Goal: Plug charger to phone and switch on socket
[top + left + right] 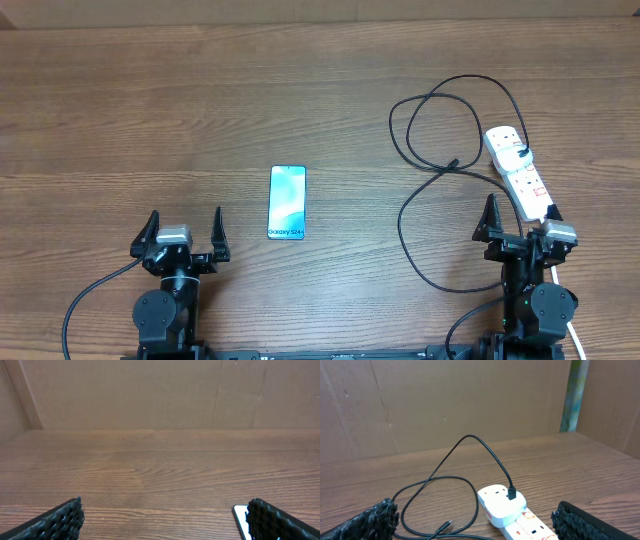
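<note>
Two grippers sit at the near edge of the wooden table (150, 100), both with fingers spread wide and nothing between them.

In the overhead view the left gripper (185, 220) is well apart from the phone (287, 202), which lies flat and screen up at about 2 o'clock from it, outside its right finger. The left wrist view shows only a corner of the phone beside the right pad (275, 520), and bare wood between the pads.

The power strip (518, 170) lies at 12 to 1 o'clock from the right gripper (520, 210). Its near end reaches down beside the gripper's right finger, but whether they touch I cannot tell.

The white adapter plug (511, 493) stands in the far outlet of the strip. From it the black cable (468, 436) arcs up, then loops across the table toward 10 o'clock.

The loose connector tip (455, 162) rests on the wood at about 10 o'clock from the right gripper, well apart from the phone
</note>
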